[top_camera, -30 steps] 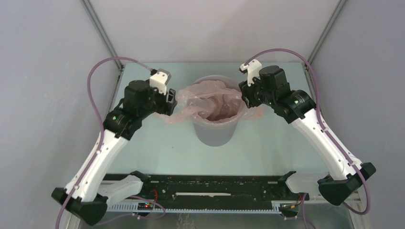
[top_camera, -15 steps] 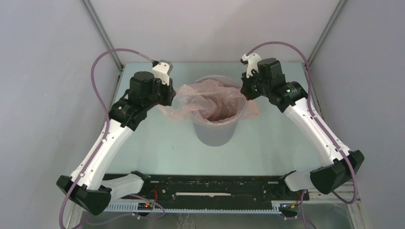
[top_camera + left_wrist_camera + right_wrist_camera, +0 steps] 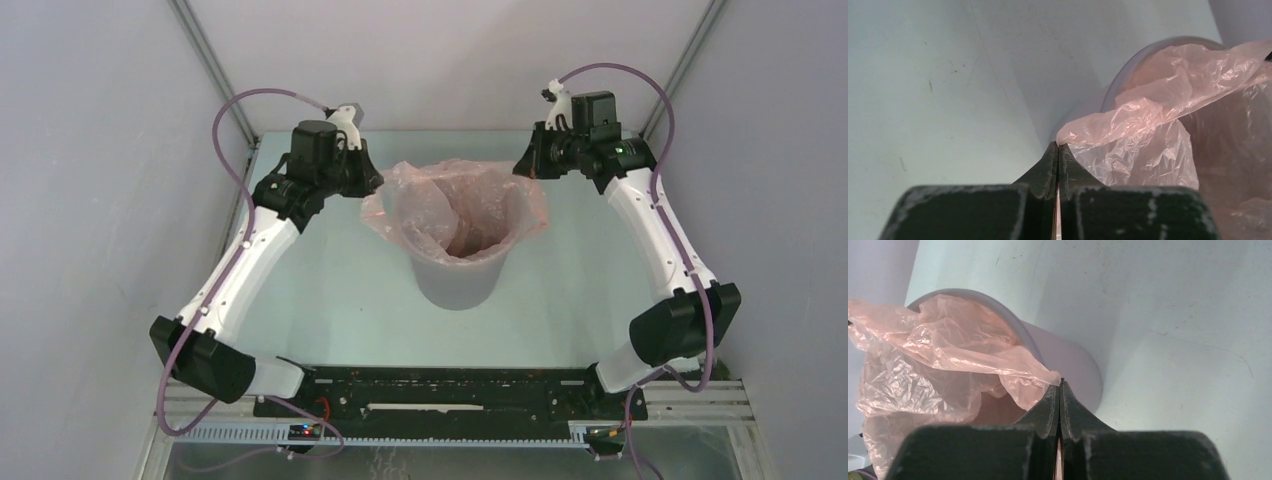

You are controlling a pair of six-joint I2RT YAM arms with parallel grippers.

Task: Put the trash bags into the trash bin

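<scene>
1. Your left gripper [image 3: 1058,150] is closed. Its two dark fingers are pressed together, and a corner of the pale-pink trash bag [image 3: 455,205] is pinched at their tips. A sliver of pink film shows in the seam between the fingers.
2. Your right gripper [image 3: 1061,386] is closed in the same way, clamping the opposite edge of the bag. The film runs straight out from its fingertips towards the bin.
3. The bag hangs between the two grippers, spread across the mouth of the grey trash bin [image 3: 455,285]. From overhead, the left gripper sits at the bag's left edge and the right gripper at its far right edge. Both grippers are outside the rim.
4. The middle of the bag sags down inside the bin, wrinkled and loose. Its upper edges flare outward past the rim on both sides. On the left, a fold of film drapes over the outside of the rim.
5. The bin stands upright on the counter [image 3: 330,290], roughly midway between your two arms and nearer the far wall than the arm bases.
6. In both wrist views, each gripper touches only the film. The bin's rim and wall lie beyond the fingertips, apart from them.
</scene>
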